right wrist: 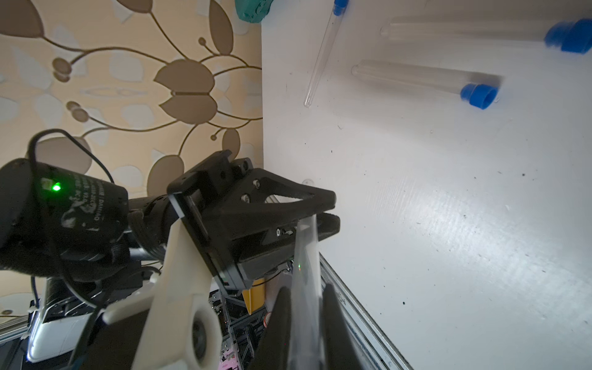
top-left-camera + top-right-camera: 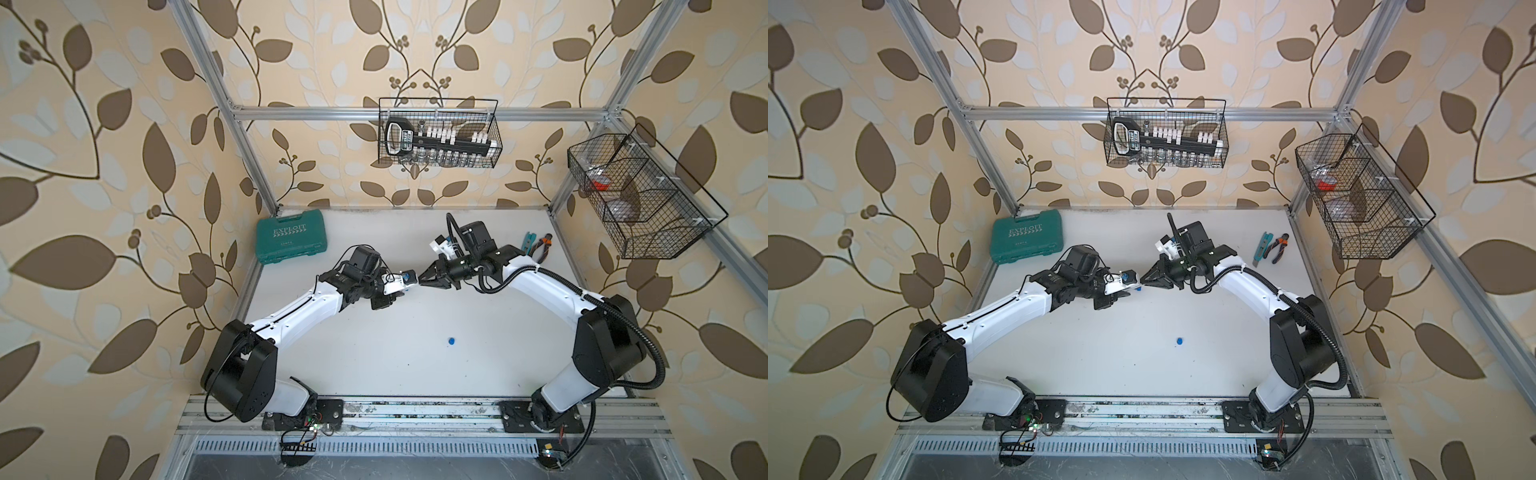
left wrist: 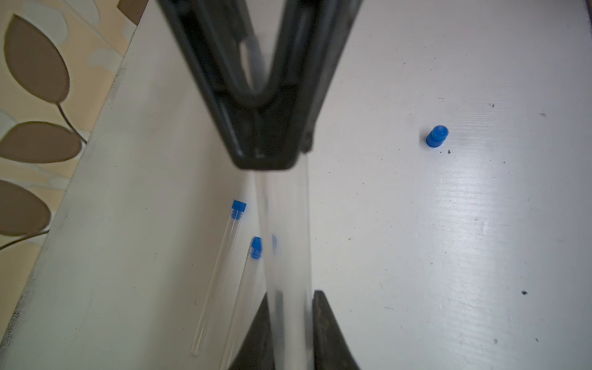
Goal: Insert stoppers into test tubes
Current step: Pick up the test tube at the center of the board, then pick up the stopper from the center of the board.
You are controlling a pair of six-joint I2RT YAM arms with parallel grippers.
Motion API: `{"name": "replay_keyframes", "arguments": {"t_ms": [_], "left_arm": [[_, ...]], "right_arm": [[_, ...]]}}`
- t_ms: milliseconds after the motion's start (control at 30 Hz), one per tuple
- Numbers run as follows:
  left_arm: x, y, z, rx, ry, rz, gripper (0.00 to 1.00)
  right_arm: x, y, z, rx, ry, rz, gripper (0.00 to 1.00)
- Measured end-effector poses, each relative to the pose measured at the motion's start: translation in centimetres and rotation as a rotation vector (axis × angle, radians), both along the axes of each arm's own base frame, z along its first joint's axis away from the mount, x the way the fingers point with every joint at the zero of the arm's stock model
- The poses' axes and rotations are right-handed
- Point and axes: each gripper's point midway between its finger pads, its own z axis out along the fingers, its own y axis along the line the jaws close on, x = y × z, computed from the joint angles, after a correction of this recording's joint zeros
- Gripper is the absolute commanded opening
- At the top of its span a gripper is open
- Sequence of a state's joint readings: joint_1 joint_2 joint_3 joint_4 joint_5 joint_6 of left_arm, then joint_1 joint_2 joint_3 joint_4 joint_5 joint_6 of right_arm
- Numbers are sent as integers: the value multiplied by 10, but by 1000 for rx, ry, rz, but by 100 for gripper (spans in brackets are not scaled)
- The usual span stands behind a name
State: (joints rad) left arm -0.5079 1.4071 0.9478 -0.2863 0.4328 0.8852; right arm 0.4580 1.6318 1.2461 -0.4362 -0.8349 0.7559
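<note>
- The test tube (image 3: 285, 243) is blurred and cut off at the frame edge in the left wrist view.
- The twelve-o'clock wire basket's (image 2: 490, 120) contents are too small to be told.

Both top views are looking steeply down from high overhead, sharing nearly the whole white table (image 2: 415, 374). The left wrist camera is peering closely along the clear test tube (image 3: 288, 240) toward the right gripper (image 3: 266, 161); the right wrist camera is facing back at the left gripper (image 1: 333, 213).
</note>
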Motion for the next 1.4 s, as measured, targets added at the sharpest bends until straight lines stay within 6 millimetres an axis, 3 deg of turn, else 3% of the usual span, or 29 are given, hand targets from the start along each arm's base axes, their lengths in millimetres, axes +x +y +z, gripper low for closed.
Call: {"name": "replay_keyframes", "arguments": {"t_ms": [100,233,333,467,600,700,800,867,1000,1100,1400], "left_arm": [[0,0,0,-2,1,2,9],[-2,-1,0,-4,2,-7,2],[-2,-1,1,-4,1,-8,0],[-2,0,4,-13,12,18,0],[2,6,4,-22,38,103,0],[4,11,1,-35,62,181,0],[6,17,-1,-51,87,257,0],[6,19,-1,-70,108,297,0],[8,19,-3,-105,146,358,0],[9,22,-5,-114,175,406,0],[9,32,4,-145,189,501,0]], "right_arm": [[-1,0,0,2,4,1,15],[1,-1,1,6,-4,-2,35],[5,-6,7,10,-23,-20,39],[12,-27,21,-28,-107,-78,44],[10,-57,20,-178,-187,-146,46],[-8,-77,2,-315,-194,-169,46],[-40,-89,-33,-451,-138,-136,50],[-63,-94,-59,-536,-83,-98,61],[-102,-103,-101,-690,-5,-12,64],[-110,-102,-118,-763,11,30,62],[-108,-102,-160,-904,26,81,40]]}}
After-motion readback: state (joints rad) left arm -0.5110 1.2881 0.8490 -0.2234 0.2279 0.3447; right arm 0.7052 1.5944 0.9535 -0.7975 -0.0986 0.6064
